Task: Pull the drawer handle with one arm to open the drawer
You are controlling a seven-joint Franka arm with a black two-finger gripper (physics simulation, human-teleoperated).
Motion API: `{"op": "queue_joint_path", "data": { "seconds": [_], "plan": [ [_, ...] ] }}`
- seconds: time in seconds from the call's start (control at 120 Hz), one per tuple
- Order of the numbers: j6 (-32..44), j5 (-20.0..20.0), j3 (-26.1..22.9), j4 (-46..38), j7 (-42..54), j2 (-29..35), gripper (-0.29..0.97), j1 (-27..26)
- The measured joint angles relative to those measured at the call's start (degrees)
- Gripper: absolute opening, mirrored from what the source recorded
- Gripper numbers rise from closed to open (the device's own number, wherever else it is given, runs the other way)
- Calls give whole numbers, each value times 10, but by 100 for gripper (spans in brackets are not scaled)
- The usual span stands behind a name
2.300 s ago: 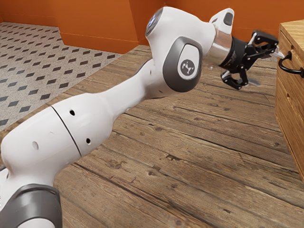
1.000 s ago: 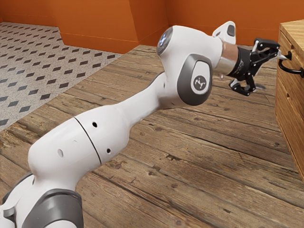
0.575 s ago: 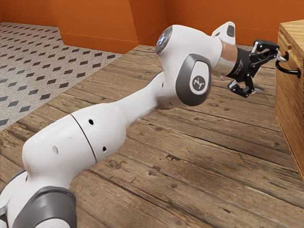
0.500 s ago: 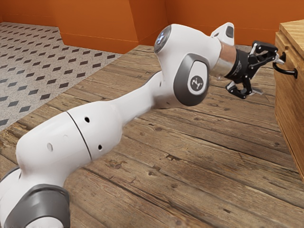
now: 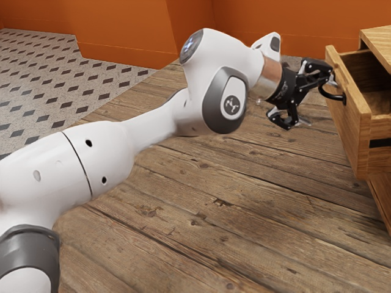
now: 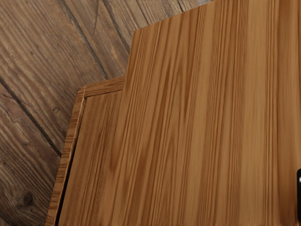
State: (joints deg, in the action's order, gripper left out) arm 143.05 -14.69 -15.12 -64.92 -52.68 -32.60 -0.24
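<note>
In the exterior view the wooden cabinet [image 5: 374, 38] stands at the right edge, and its top drawer [image 5: 347, 113] is slid out toward the arm, showing its hollow inside. A black loop handle [image 5: 334, 93] sits on the drawer front. My black gripper [image 5: 314, 97] is open, with its upper finger [image 5: 319, 68] hooked into the handle and its lower finger [image 5: 286, 118] hanging free below. In the wrist view, the drawer front fills most of the picture, with the cabinet's lower front behind it at the left and the floor beyond.
Wooden plank floor [image 5: 244, 201] lies under the arm and in front of the cabinet. A tiled floor patch [image 5: 43, 73] and orange walls [image 5: 122, 24] lie at the exterior view's left and back. The lower cabinet front [image 5: 385, 201] stays flush.
My gripper has drawn back toward the exterior view's left with the handle hooked on one finger, and the drawer has slid out of the cabinet from shut to well open.
</note>
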Motion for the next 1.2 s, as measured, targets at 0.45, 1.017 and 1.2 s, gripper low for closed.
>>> {"op": "queue_joint_path", "data": {
  "seconds": [0.45, 1.017, 1.2],
  "plan": [
    [-2, -20, 35, -94, 1, 78, 68, 4],
    [-4, -34, 84, -217, 5, 187, 68, 3],
    [-5, -38, 95, -251, 3, 215, 68, 2]
  ]
}}
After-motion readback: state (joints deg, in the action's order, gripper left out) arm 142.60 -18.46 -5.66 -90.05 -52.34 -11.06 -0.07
